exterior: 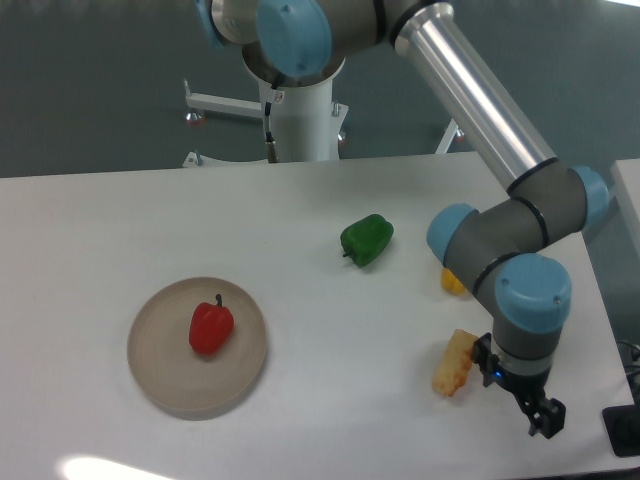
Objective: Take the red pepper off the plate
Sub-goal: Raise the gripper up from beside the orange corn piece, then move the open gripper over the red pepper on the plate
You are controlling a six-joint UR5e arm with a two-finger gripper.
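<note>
The red pepper (210,327) lies on the beige plate (160,370) at the front left of the table, its dark stem pointing up. My gripper (544,419) hangs low over the table's front right corner, far to the right of the plate. Its dark fingers show below the wrist, and they stand wide open. Nothing is visibly held.
A green pepper (367,239) lies near the table's middle. A yellow pepper (452,281) is mostly hidden behind the arm's elbow. A yellow corn-like piece (455,363) lies just left of the wrist. A dark object (623,430) sits at the right edge.
</note>
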